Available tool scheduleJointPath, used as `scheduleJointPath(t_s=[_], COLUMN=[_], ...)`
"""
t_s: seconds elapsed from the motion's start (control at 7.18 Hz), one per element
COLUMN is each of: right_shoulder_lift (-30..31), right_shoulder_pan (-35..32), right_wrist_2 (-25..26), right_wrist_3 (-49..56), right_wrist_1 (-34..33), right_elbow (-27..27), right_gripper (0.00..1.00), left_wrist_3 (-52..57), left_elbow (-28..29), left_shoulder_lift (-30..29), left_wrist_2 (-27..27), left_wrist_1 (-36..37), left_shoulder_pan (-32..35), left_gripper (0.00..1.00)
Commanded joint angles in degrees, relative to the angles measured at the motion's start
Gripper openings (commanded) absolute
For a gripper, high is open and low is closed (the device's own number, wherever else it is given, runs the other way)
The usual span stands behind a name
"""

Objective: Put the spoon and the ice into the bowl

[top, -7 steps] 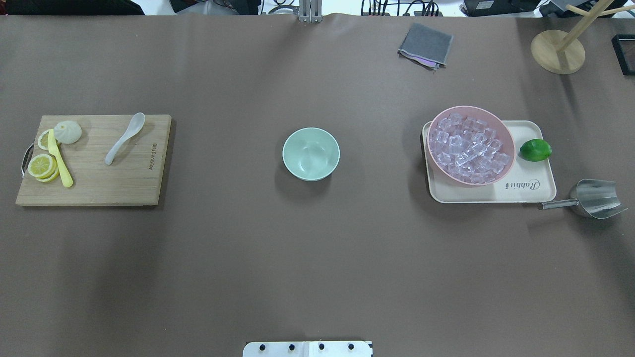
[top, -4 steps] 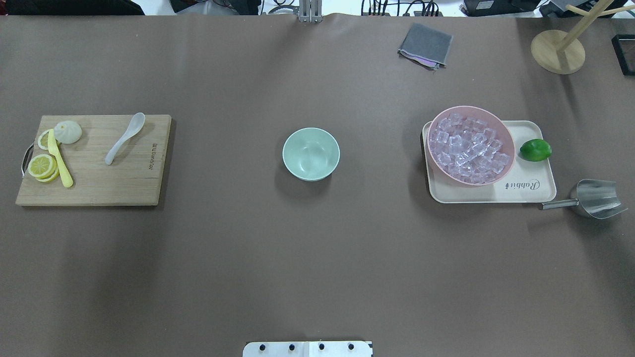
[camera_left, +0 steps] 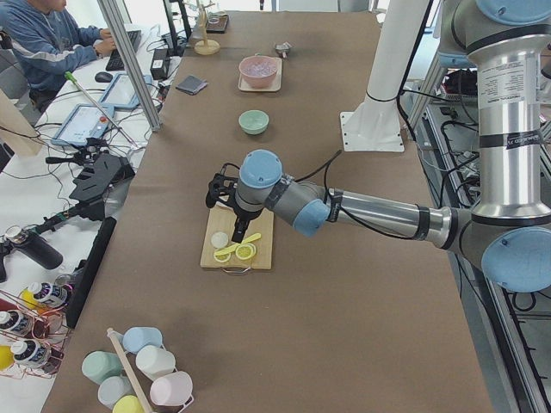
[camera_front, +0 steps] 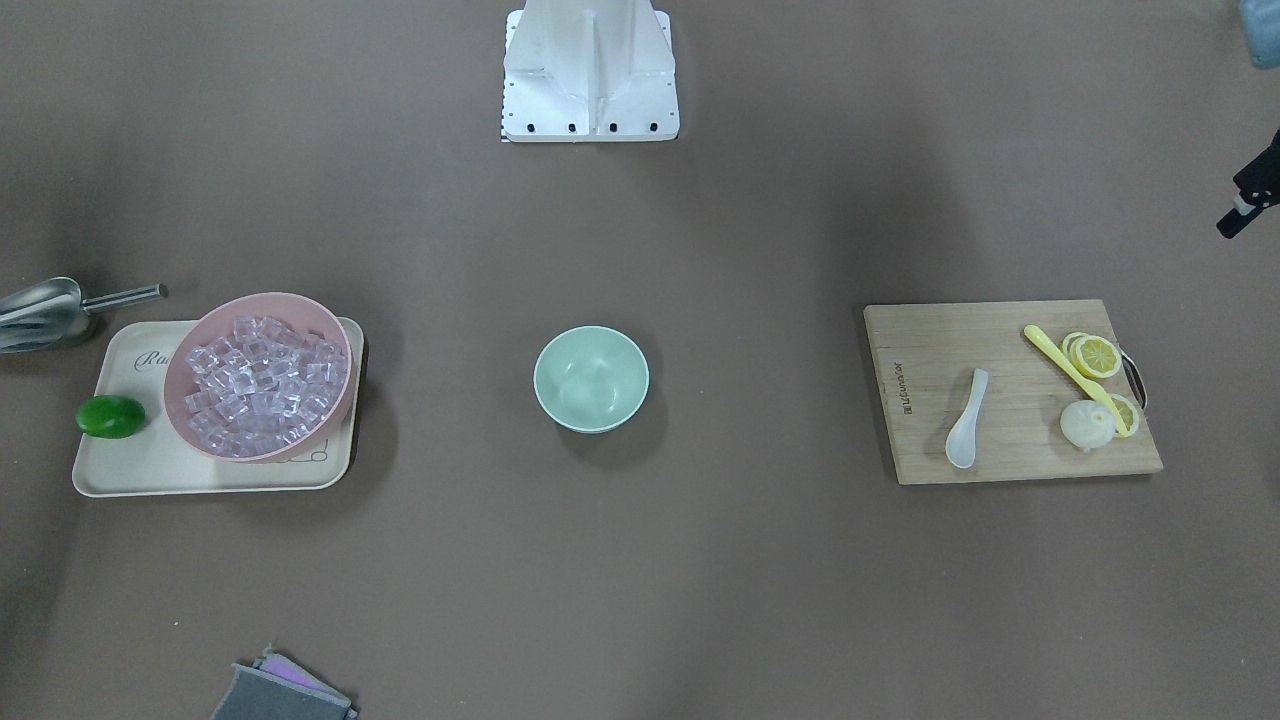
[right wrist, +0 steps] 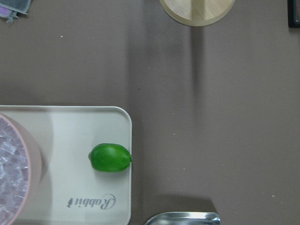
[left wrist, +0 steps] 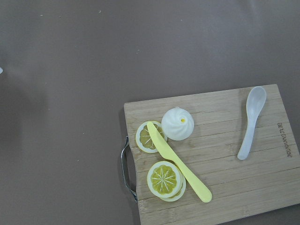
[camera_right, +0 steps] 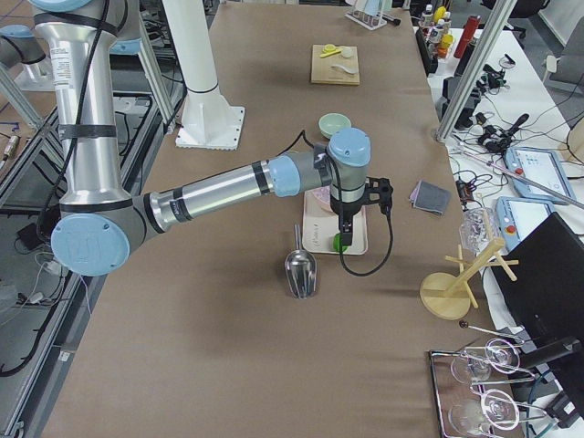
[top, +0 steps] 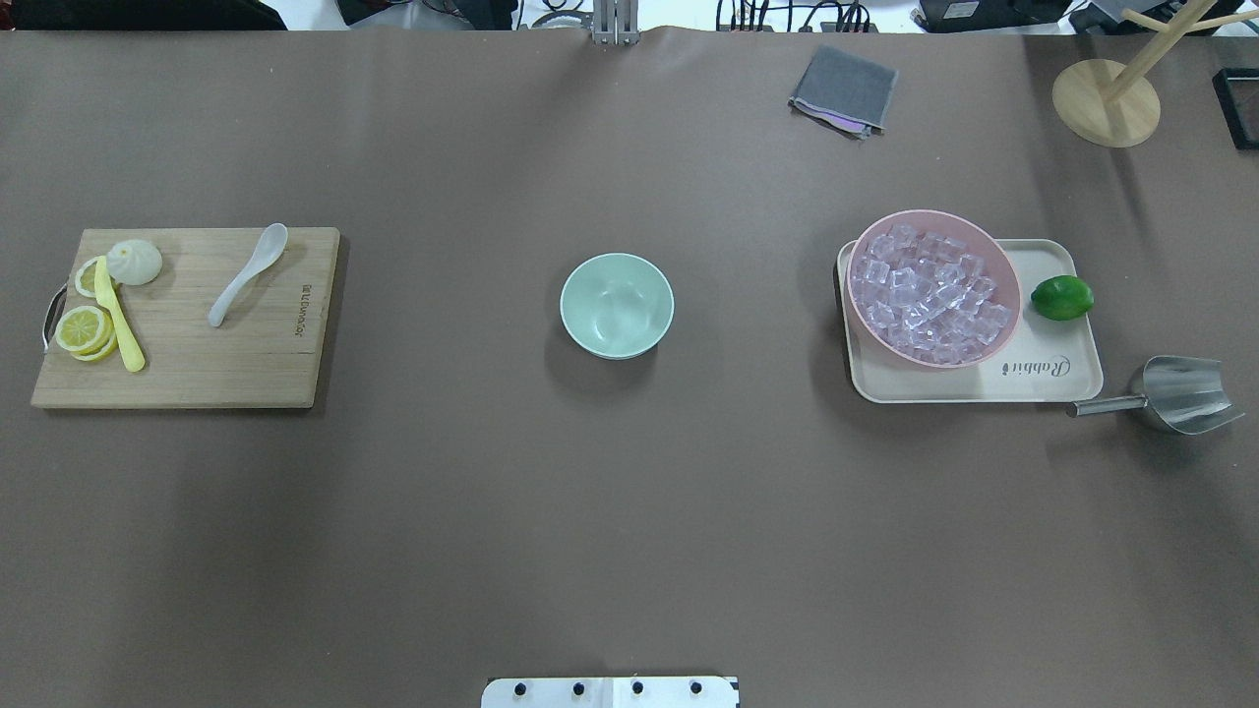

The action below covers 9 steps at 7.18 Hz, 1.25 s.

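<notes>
wooden board (top: pixel 246 369) holds spoon (top: pixel 244 280) — side view adds left gripper (camera_left: pixel 232 224) nearby.

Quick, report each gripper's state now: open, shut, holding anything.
Left gripper: open, holding nothing; shows only in a side view, near the wooden cutting board.
Right gripper: open, holding nothing; side view only, near the cream rectangular tray.

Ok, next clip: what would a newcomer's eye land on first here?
The round pink bowl heaped with clear glossy ice cubes stands out, sitting on a cream tray on the robot's right side of the brown table. At the centre stands a small mint-green bowl, empty. On the robot's left, a wooden cutting board carries a white soup spoon and yellow lemon slices.
</notes>
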<state>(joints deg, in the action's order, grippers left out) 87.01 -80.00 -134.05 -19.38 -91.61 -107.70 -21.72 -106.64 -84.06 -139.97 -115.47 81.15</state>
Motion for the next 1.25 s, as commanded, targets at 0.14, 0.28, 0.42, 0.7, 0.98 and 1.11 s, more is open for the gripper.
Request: scheduleJointPath(t_s=[0.14,0.28,0.42,0.7,0.98,1.11], right_shoulder_lift=[-0.5,-1.0,-2.2,-4.0,-5.6,-6.0], right_shoulder_pan=[8.7,10.1,12.2,17.5,20.4,20.9], right_wrist_2=[1.1,1.2,1.6,5.8,8.5,8.2], right_wrist_3=[-15.0,-16.2,-17.2,-18.4,-20.5,-20.5], right_wrist_1=[11.8,12.0,11.9,11.7,11.1,11.0], right_elbow=[-1.5,-1.9,-1.9,-2.2,-2.1,-1.9], right_gripper=[1.00,1.00,1.00,1.00,1.00,1.00], left_wrist_3=[-14.0,-14.3,-13.8,-12.4,-7.5,-7.6], left_elbow=[0.3,1.9,5.3,10.4,15.0,16.3], left_shoulder_lift=[-10.7,-12.4,-14.4,-15.6,-17.7,-19.4], left_wrist_2=[8.2,12.5,16.6,20.2,20.4,20.4], left_wrist_1=[0.2,0.2,0.1,-0.1,-0.3,-0.3], left_shoulder_pan=[-14.7,-20.5,-24.3,-27.4,-27.5,-27.6], left_gripper=[0.97,0.97,0.97,0.93,0.87,0.85])
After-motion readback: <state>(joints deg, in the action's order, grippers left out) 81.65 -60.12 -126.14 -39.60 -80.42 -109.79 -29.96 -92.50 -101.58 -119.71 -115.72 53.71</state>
